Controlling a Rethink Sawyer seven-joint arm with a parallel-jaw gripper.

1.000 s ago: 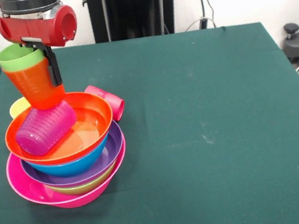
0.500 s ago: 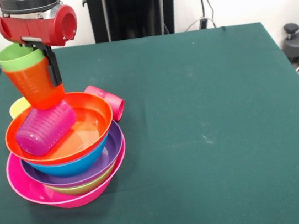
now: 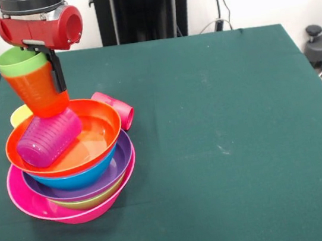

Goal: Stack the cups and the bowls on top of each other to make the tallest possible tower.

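The gripper (image 3: 46,73) holds the orange cup (image 3: 38,93) with the green cup (image 3: 20,61) inside; the purple cup (image 3: 48,139) lies just below.

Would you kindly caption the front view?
Gripper holds nested green and orange cups above the tower, purple cup inside.

Bright, even light — soft shadows under the bowls (image 3: 72,169), glossy glare, perhaps slightly soft.

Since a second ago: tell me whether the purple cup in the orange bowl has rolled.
No. The purple cup lies on its side at the same spot against the orange bowl rim, below the orange cup in the gripper.
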